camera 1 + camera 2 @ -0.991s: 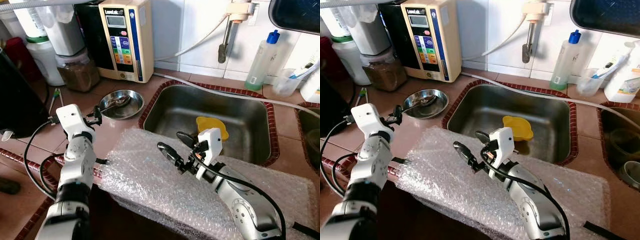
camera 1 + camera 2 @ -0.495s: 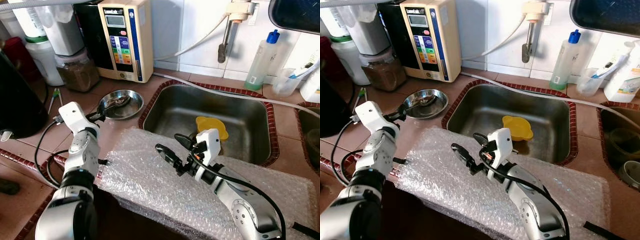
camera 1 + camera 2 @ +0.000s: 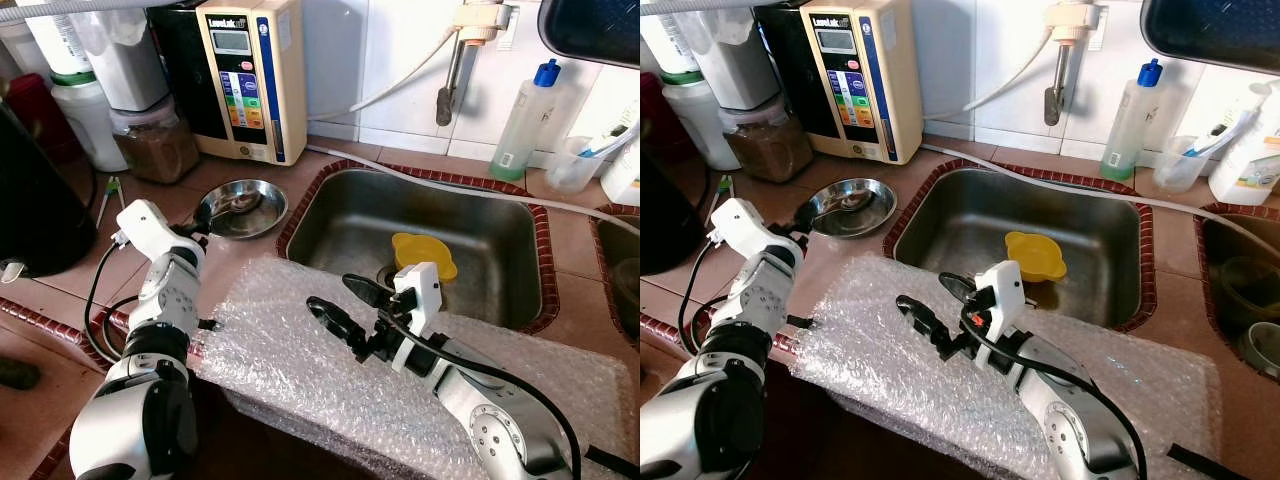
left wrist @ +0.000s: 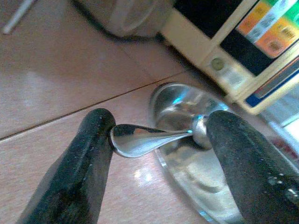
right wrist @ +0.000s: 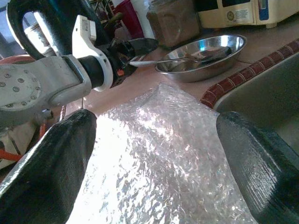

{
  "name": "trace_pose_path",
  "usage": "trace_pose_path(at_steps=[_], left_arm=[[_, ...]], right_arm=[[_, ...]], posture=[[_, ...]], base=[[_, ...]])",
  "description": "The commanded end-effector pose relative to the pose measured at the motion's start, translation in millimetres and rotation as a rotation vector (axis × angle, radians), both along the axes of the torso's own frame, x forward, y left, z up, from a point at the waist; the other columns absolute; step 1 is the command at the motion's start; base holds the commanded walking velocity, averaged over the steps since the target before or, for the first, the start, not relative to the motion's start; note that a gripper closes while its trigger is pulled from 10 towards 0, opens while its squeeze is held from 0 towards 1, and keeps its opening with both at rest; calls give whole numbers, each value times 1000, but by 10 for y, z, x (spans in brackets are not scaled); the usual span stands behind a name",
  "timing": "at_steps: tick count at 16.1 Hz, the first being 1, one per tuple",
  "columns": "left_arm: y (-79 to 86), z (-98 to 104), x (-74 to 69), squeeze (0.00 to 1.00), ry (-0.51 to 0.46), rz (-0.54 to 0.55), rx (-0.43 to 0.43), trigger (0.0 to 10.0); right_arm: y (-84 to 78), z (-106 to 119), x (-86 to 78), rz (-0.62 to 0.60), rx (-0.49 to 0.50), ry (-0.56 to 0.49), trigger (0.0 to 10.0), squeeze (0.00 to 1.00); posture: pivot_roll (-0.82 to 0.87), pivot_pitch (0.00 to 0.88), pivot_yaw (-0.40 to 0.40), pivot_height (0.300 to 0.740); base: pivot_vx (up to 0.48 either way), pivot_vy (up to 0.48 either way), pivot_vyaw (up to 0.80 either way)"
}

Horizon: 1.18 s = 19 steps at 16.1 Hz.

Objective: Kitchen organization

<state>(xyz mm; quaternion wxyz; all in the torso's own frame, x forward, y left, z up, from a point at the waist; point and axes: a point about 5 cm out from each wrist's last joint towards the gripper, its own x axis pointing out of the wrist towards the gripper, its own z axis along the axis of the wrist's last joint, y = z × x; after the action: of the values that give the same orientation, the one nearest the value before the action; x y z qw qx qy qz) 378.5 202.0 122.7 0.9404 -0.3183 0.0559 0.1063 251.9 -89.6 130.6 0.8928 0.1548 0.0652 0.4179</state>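
A steel spoon (image 4: 154, 137) rests in a shallow steel bowl (image 3: 243, 208) on the brown tiled counter left of the sink, its handle pointing out over the rim. My left gripper (image 3: 197, 232) is at that handle. It is open, one finger (image 4: 88, 154) touching the handle's end and the other clear of its neck. My right gripper (image 3: 328, 293) hovers open and holding nothing over a sheet of bubble wrap (image 3: 290, 370) spread along the counter's front edge.
The steel sink (image 3: 350, 215) holds a yellow cup (image 3: 424, 255). A cream water machine (image 3: 250, 75), jars (image 3: 155, 140) and a black kettle (image 3: 35, 210) line the back left. A soap bottle (image 3: 525, 120) stands at the back right, and a hose runs behind the sink.
My left gripper has moved forward to the bowl's rim and now has the spoon handle between its fingers. My right gripper has drifted slightly left and toward me over the bubble wrap.
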Motion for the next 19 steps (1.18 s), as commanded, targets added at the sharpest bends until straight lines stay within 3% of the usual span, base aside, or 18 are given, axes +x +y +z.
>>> trace_pose_path(at_steps=[1, 12, 19], left_arm=[[9, 21, 20, 0, -7, 3, -59, 0], [118, -41, 0, 0, 34, 66, -197, 0], [156, 59, 34, 0, 0, 88, -286, 0]], right_arm=[[15, 35, -1, -1, 9, -9, 10000, 0], [24, 37, 10, 16, 5, -5, 10000, 0], [20, 35, 17, 18, 0, -5, 10000, 0]], posture=[[-154, 0, 95, 740], [-147, 0, 93, 740], [-143, 0, 90, 740]], base=[[0, 0, 0], [0, 0, 0], [0, 0, 0]])
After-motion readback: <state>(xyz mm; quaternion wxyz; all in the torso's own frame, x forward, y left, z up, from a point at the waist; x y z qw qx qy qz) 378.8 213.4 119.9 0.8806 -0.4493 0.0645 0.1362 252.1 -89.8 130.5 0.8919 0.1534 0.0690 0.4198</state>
